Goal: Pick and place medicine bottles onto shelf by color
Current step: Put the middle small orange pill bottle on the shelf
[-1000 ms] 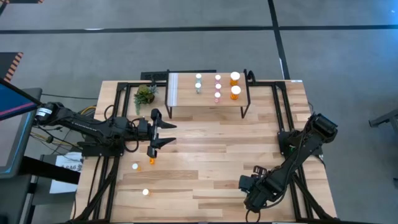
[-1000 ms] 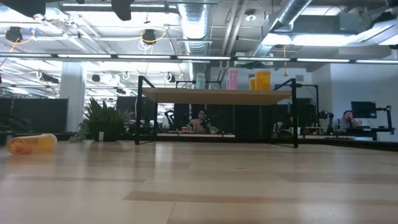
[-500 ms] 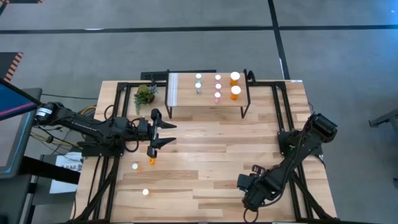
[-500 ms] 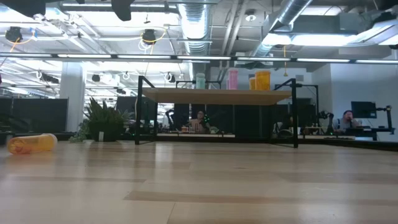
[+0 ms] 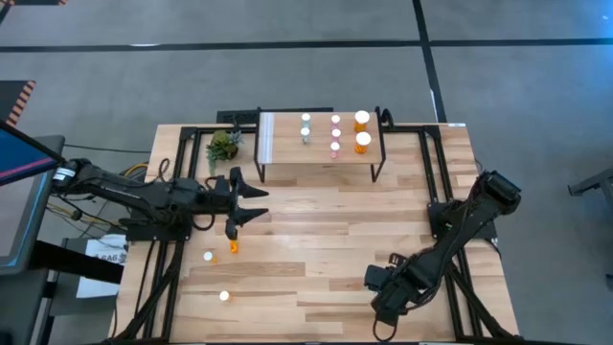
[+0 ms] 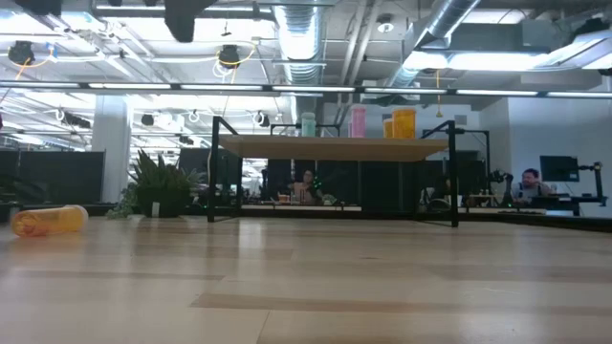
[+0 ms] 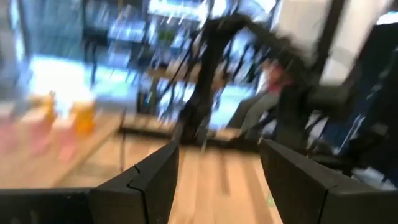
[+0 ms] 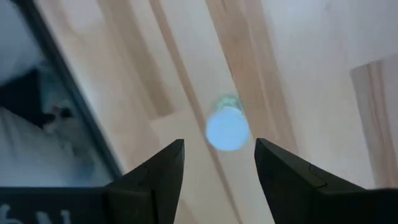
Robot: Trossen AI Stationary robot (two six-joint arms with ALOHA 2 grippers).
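On the shelf (image 5: 287, 144) stand two teal bottles (image 5: 306, 126), three pink ones (image 5: 335, 133) and two larger orange ones (image 5: 362, 130). A teal white-capped bottle (image 8: 227, 127) stands upright on the table below my right gripper (image 8: 219, 149). That gripper points down, open, its fingers apart from the bottle on either side; in the high view the gripper (image 5: 381, 284) hides the bottle. My left gripper (image 5: 261, 202) hovers open at the left, pointing level toward the table's right, with nothing between its fingers (image 7: 217, 168). More bottles (image 5: 208, 256) (image 5: 233, 247) (image 5: 224, 296) rest on the table near the left.
A small potted plant (image 5: 223, 146) sits left of the shelf. In the low view an orange bottle (image 6: 48, 221) lies on its side at the left. Black frame rails run along the table's left and right sides. People sit in the room behind the table.
My left gripper has rolled and tipped a little where it hovers, staying open. No bottle has moved.
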